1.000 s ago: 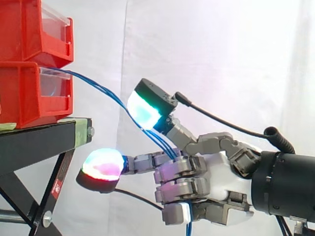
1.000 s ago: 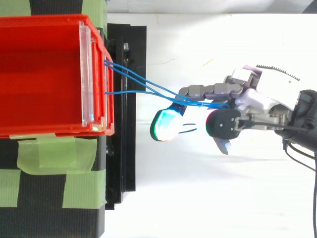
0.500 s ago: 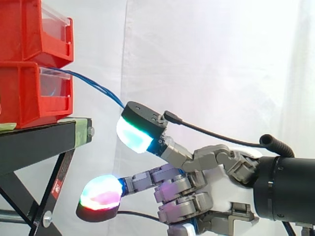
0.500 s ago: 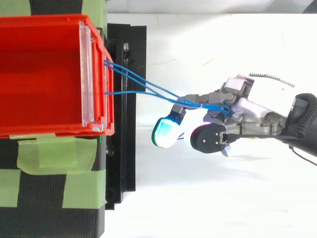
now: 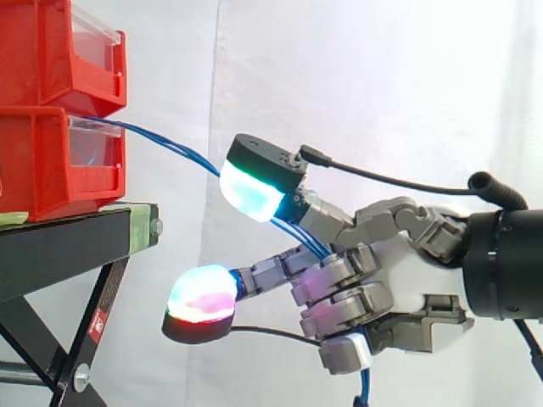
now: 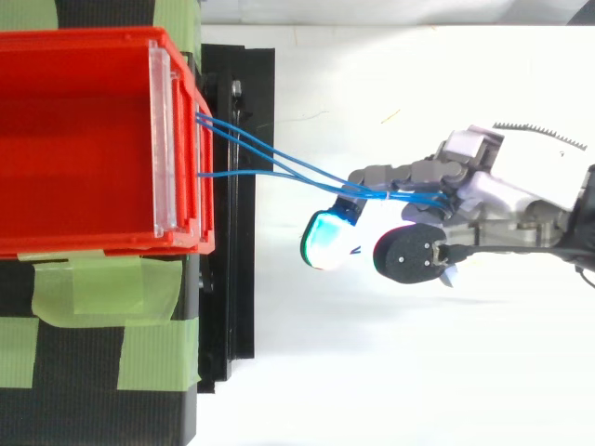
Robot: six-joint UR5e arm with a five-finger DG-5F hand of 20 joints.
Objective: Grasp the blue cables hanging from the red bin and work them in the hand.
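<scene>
Several thin blue cables run out of the lower red bin and slope down to the right into my hand. The hand sits right of the stand, about level with its top. Its curled fingers close round the cables, which pass through the fist and hang out below it. One finger stretches left under the cables with a glowing red-pink pad. The thumb's cyan-green pad stands clear to one side of the cables.
Two red bins are stacked on a black stand at the left, the upper bin above the lower. Green tape holds the stand's top. A white curtain hangs behind, and a white floor lies under the hand.
The hand has risen and drawn back to the right since half a second ago, after dipping low and toward the stand. The cables stay held and run longer between bin and hand.
</scene>
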